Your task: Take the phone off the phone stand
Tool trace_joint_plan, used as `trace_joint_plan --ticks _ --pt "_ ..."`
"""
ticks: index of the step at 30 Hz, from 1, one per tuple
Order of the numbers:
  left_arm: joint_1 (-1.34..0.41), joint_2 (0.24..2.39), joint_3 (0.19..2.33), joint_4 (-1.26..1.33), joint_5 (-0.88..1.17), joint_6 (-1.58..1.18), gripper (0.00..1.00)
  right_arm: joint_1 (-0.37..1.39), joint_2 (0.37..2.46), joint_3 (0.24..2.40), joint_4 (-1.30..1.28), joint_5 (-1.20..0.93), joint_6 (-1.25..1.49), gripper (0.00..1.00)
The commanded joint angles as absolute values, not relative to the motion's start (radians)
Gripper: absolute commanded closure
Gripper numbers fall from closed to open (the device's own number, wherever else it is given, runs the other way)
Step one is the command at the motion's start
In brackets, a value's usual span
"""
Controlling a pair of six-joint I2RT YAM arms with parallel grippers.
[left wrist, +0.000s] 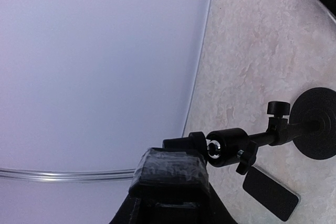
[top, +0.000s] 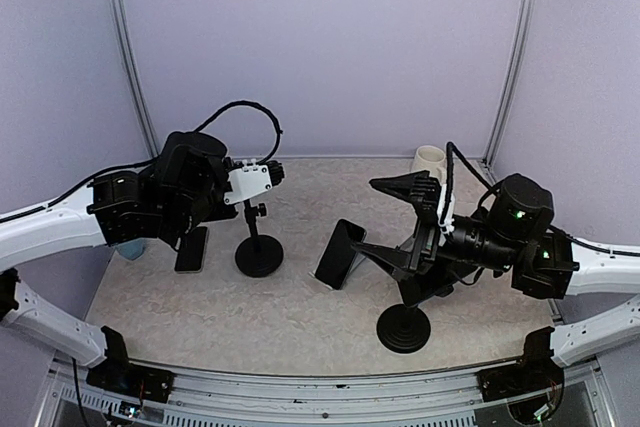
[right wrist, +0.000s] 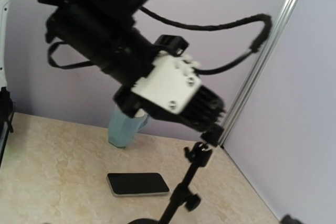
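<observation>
Left gripper (top: 268,174) sits at the head (left wrist: 226,148) of the phone stand (top: 259,255). Its fingers are pressed together, tips right at the ball joint. Can't tell whether they pinch a part of the head or only touch it.

The stand head is bare, with no phone on it. The phone (top: 192,249) lies flat on the table (top: 300,327), screen up, just beside the stand's base on the left-wall side, apart from it. So the removal looks done for this stand.

Key relation: the phone is below the left gripper and a little to its left, down by the stand's foot. Its long axis runs roughly near edge to far wall, about parallel to the stand's left side. The left arm is clearly the nearer one.

Right gripper (top: 362,215) is spread wide and holds nothing. It hangs well to the right of the stand, facing it. A second phone (top: 340,254) lies right of the stand, between it and the right gripper; flat or propped, can't tell. A second stand (top: 404,328) is further right and nearer. Its top is hidden by the right arm.

Room: open table in front of the stand. It is tighter on the phone's far-left side, with the blue cup (top: 130,247) and the left arm's body. Judgement: any move down to the phone must clear the stand pole first.
</observation>
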State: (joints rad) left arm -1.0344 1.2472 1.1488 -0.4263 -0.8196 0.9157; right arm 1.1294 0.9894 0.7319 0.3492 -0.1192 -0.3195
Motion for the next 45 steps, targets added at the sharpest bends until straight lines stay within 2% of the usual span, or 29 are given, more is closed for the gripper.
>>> trace_joint_plan --ticks 1,21,35,45 --pt "-0.975 1.302 1.25 -0.295 -0.893 0.977 0.89 1.12 0.971 0.714 0.387 -0.112 -0.314 0.07" --pt "-0.621 1.566 1.542 -0.265 -0.934 0.992 0.9 1.107 0.982 0.704 0.417 -0.135 -0.3 0.07" --pt "-0.432 1.656 1.559 -0.126 -0.966 1.055 0.92 1.085 0.994 0.742 0.38 -0.155 -0.289 0.07" --pt "-0.404 1.718 1.576 -0.111 -0.942 1.06 0.92 1.082 1.034 0.762 0.388 -0.162 -0.285 0.07"
